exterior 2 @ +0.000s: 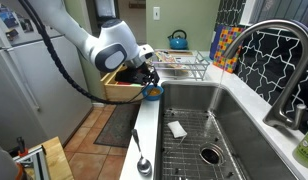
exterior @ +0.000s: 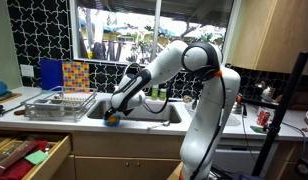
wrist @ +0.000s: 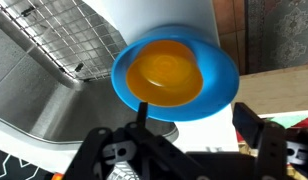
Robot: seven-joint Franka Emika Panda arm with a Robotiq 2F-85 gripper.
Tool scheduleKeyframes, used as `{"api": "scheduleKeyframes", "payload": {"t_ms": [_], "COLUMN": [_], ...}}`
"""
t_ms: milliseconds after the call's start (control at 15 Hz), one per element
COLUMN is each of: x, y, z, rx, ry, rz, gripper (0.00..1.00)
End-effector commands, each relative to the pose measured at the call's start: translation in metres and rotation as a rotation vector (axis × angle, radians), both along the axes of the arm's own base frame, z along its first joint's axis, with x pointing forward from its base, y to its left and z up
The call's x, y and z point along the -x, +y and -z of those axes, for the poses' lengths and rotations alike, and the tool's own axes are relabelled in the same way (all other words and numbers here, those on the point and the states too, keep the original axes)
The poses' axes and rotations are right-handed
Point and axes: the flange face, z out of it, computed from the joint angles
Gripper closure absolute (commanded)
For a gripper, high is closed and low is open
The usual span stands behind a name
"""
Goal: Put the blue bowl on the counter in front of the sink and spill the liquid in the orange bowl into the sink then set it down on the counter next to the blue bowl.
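On the tabletop's front edge, by the sink corner nearest the dish rack, the blue bowl sits with the orange bowl nested inside — just ahead of the pincer. Its jaws look spread; whether they grip the rim I cannot tell.

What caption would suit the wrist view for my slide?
Gripper facing a round blue plastic bowl holding a smaller orange plastic bowl, beside the stainless-steel sink.

wire dish rack | blue kettle | red can | open drawer
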Motion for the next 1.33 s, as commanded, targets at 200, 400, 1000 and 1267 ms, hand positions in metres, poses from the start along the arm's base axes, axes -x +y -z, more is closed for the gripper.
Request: {"api": "scheduleKeyframes", "payload": {"t_ms": [200,400,1000,1267], "x": [-0.005,-0.006,-0.008,-0.009], "y": [-0.007,-0.009,-0.012,-0.009], "z": [0.013,0.016,0.02,0.018], "rx": [-0.036,-0.051,-0.08,-0.105], "ry": [0.027,0.03,0.034,0.034], "rz": [0.067,0.085,0.116,0.122], "gripper": [0.51,0.47,0.99,0.99]}}
